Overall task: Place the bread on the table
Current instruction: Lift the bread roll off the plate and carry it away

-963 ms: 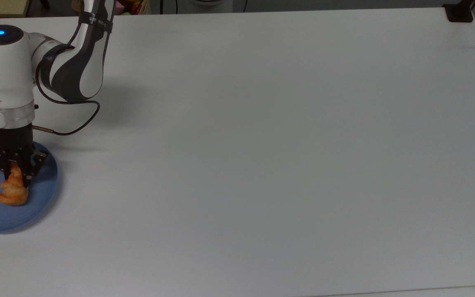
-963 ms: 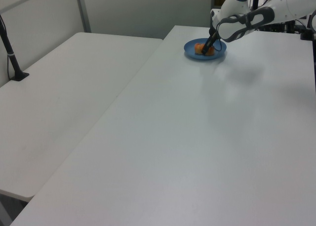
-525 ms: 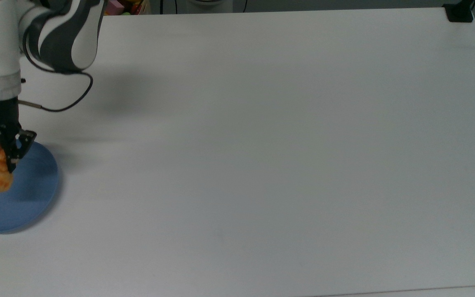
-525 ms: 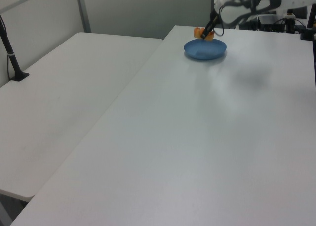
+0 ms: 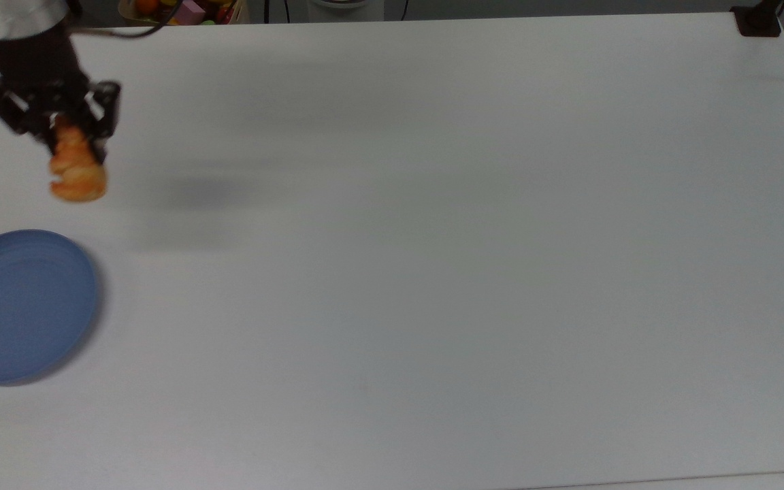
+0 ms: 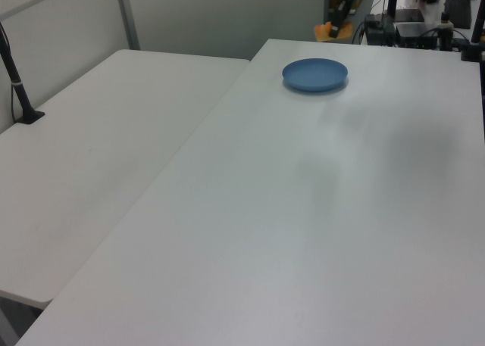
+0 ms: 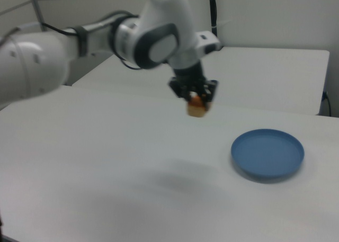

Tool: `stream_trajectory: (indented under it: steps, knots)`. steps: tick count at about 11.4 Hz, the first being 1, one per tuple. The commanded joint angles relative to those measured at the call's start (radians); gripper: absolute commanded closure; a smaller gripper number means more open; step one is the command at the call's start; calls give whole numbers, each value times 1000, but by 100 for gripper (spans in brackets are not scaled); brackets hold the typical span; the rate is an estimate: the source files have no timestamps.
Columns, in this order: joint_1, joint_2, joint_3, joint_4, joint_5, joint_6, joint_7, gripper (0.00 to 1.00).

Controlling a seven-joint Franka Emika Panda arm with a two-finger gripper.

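The gripper (image 5: pixel 69 139) is clamped on the bread (image 5: pixel 77 173), its two black fingers (image 5: pixel 101 116) pinching the golden-orange roll around its middle so that the pastry sticks out on either side of the fingers, clear of the table (image 5: pixel 433 238). In the right view the white arm (image 7: pixel 159 38) with its blue light reaches in from the right view's left, and the gripper (image 7: pixel 195 97) carries the bread (image 7: pixel 196 109) in the air with a soft shadow on the tabletop (image 7: pixel 106 162) lower down in the frame, something the top view cannot make plain since it looks down on the roll. The right view also places the blue plate (image 7: pixel 267 153) below the fingers and toward the right view's right, apart from the bread. The top view adds most of the plate's (image 5: pixel 21 306) round outline, lying below the fingers in the frame and a little toward the top view's left, with bare white table between it and the roll. In the left view the plate (image 6: pixel 314 73) sits near the far end of the table (image 6: pixel 303 210), and the bread (image 6: pixel 331 30) shows as a small orange spot beyond and above it, held at the gripper (image 6: pixel 339 20). The plate holds nothing in any of the three views; its shallow blue well lies bare.
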Motion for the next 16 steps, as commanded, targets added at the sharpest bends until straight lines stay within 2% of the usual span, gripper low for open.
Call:
stream_trajectory:
  steps: [1, 3, 7, 9, 11, 14, 16]
  knots:
    - [82, -239, -6, -274, 0, -91, -33, 54]
    - [124, -309, -6, -350, -6, -166, -57, 53]
    - [193, -421, -6, -525, -10, -179, -61, 53]
    - [243, -421, -6, -568, -14, -182, -51, 53]
    - [297, -421, -6, -663, -56, -170, -44, 53]
    - [316, -392, 4, -747, -67, -103, -42, 53]
    - [316, -352, 26, -778, -72, -23, 14, 53]
